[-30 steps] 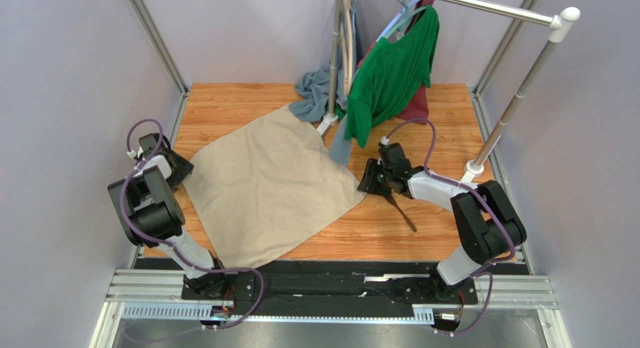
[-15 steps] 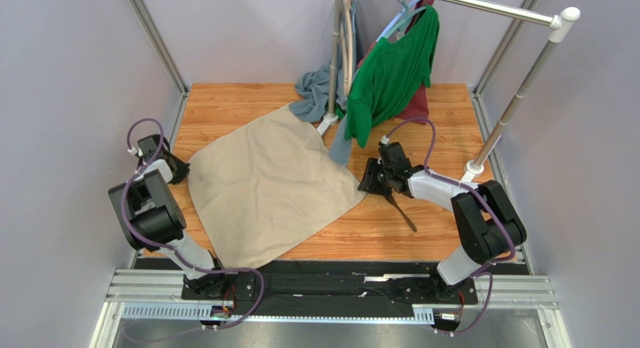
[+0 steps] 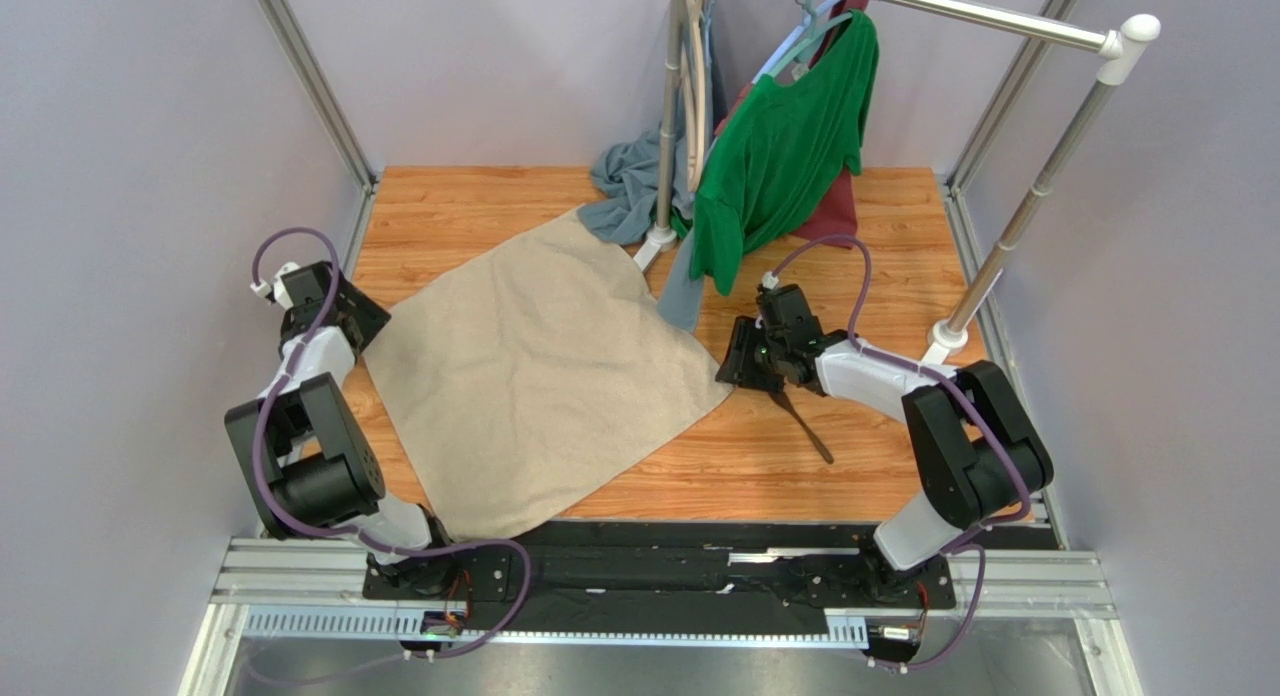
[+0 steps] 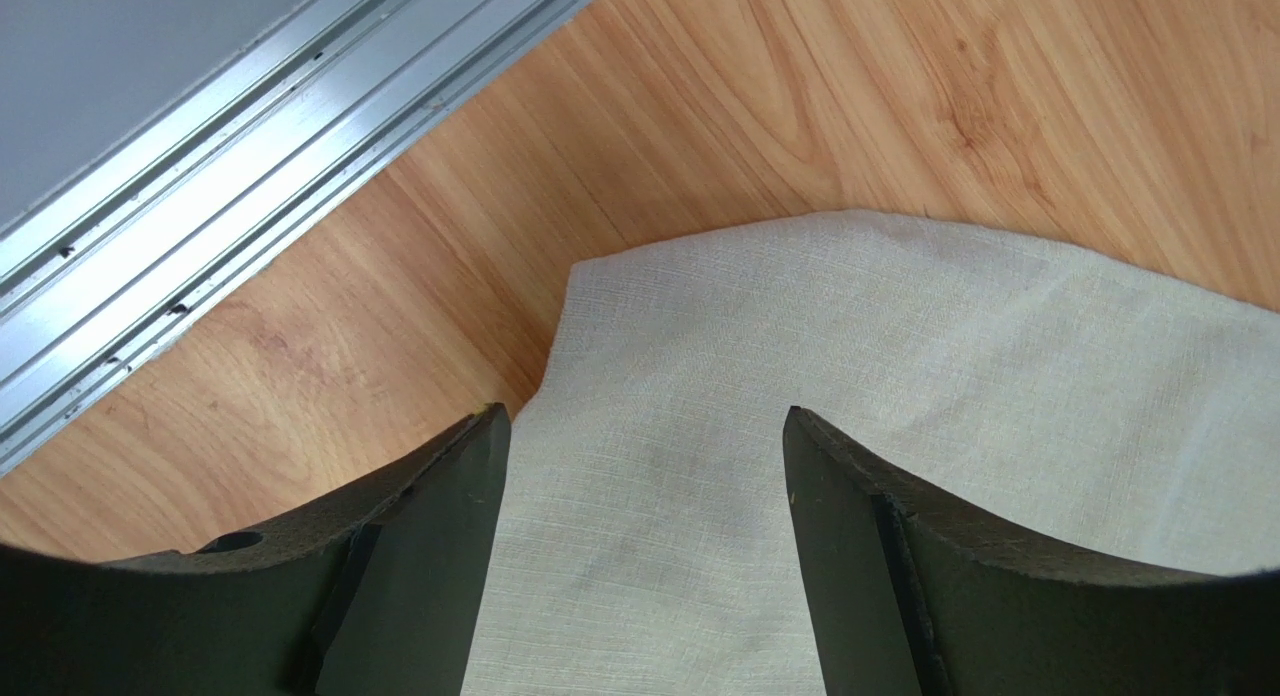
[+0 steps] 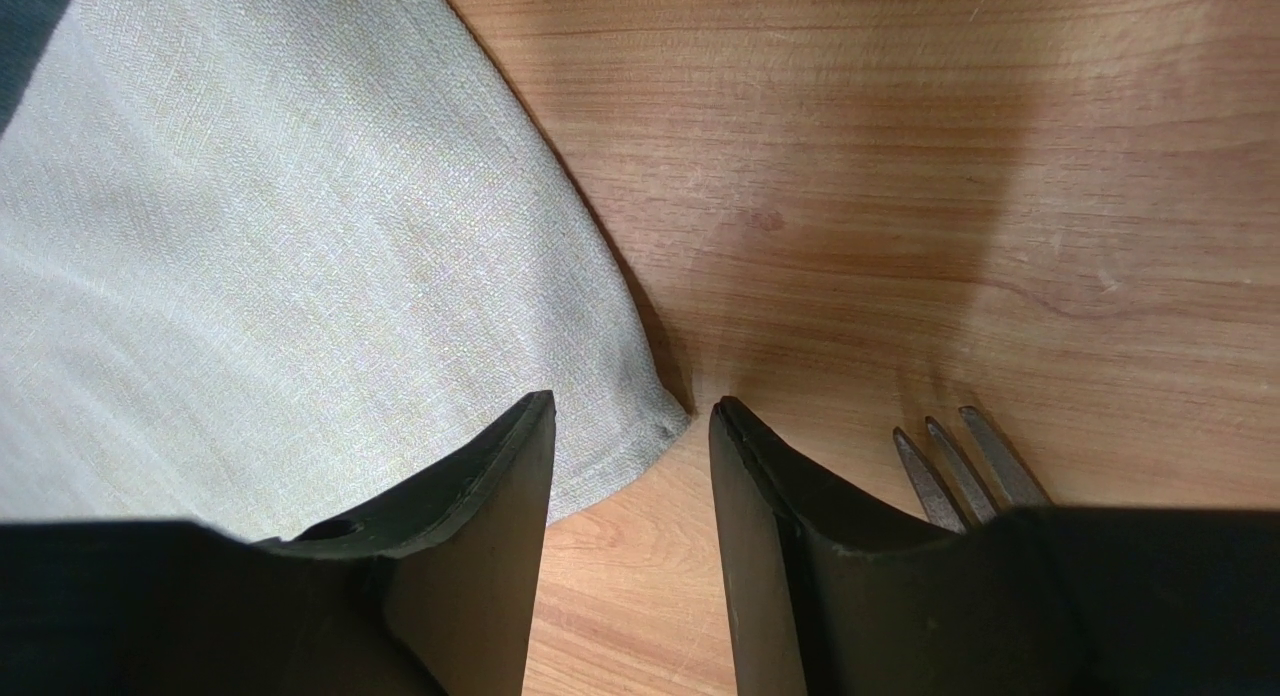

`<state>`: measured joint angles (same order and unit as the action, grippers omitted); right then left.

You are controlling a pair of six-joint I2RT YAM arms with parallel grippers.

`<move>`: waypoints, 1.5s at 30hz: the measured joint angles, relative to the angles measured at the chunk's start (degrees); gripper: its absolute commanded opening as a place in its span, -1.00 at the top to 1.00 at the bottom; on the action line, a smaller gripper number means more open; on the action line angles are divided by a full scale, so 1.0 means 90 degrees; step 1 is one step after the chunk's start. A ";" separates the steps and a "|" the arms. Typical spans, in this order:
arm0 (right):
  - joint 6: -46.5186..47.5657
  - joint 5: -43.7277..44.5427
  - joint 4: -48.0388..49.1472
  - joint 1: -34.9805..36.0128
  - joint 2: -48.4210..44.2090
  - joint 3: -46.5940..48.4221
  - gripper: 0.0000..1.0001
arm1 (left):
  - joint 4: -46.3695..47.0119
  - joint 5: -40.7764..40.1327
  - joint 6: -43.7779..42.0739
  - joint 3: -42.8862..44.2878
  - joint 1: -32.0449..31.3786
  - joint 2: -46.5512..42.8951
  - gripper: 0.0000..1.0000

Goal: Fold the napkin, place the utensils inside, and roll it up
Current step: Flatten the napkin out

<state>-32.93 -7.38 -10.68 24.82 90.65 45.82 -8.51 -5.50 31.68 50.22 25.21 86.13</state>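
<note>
Left gripper point(image 4: 643, 419) spread wide astride napkin point(image 4: 902, 396) corner, right gripper point(image 5: 633, 402) parted, both empty, fork point(image 3: 807, 429) diagonal, tines toward napkin

The napkin point(image 3: 541, 374) lies flat on the table point(image 3: 451, 201), left of centre. The left gripper point(image 4: 643, 420) straddles its left corner, the right gripper point(image 5: 631, 402) its right corner — the fork point(image 3: 807, 426) lies just right of that. A shirt point(image 3: 781, 141) hangs behind.
</note>
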 measured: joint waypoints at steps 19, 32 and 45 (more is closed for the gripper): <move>0.0024 0.0206 -0.0304 0.0000 -0.0430 -0.0002 0.06 | -0.0418 0.0015 0.0029 0.0942 0.0107 0.1144 -0.40; 0.0019 0.0216 -0.0369 0.0000 -0.0546 -0.0002 0.06 | -0.0374 0.0641 0.0085 0.0920 0.0318 0.1382 0.96; 0.0017 0.0214 -0.0372 0.0002 -0.0561 -0.0005 0.06 | 0.0243 0.0070 -0.0272 0.0095 -0.0056 0.0041 -0.13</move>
<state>-32.77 -5.45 -14.02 24.84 85.60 45.78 -6.33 -4.86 29.23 51.07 24.71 86.50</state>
